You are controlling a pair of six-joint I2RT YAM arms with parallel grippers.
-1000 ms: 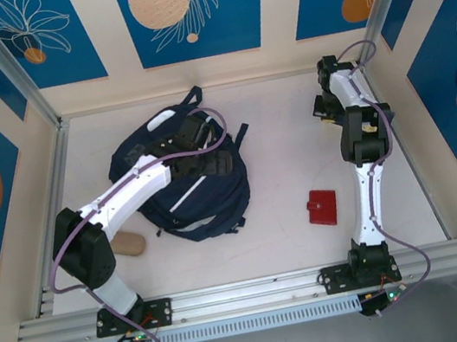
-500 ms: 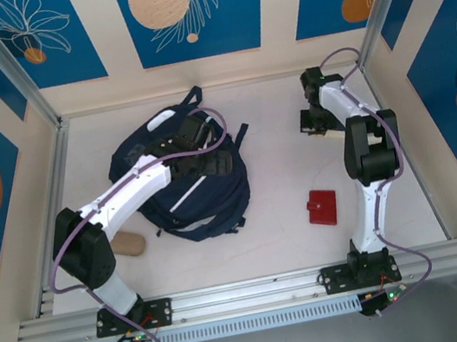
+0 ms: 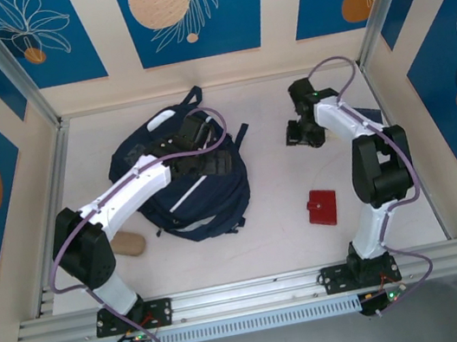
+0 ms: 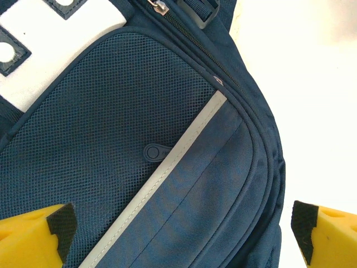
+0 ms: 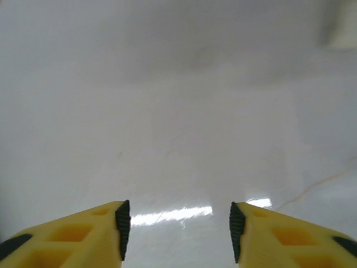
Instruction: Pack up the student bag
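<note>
Bench note, near side first.

- A tan rounded piece (image 3: 128, 243) lay just beside your left arm's shoulder joint, partly hidden by it. You could not have told what it was from above.
- A red wallet (image 3: 322, 207) sat flat on the table (image 3: 274, 181), close to your right arm's upright link and well apart from the bag.
- The student bag (image 3: 191, 197) lay flat, left of centre, front pocket up. Your left arm stretched across it from the near left corner and covered much of its upper half. A purple cable (image 3: 220, 128) looped over its far end.
- Your left gripper (image 4: 181, 223) hung over the mesh pocket and grey stripe with its fingers spread wide. It was released, and nothing was pinched between the pads.
- Further back, your right gripper (image 5: 177, 230) pointed at bare table to the right of the bag. Its fingers stood apart, with nothing between them.
- Blue panels (image 3: 191, 10) with orange discs lined the back wall.
</note>
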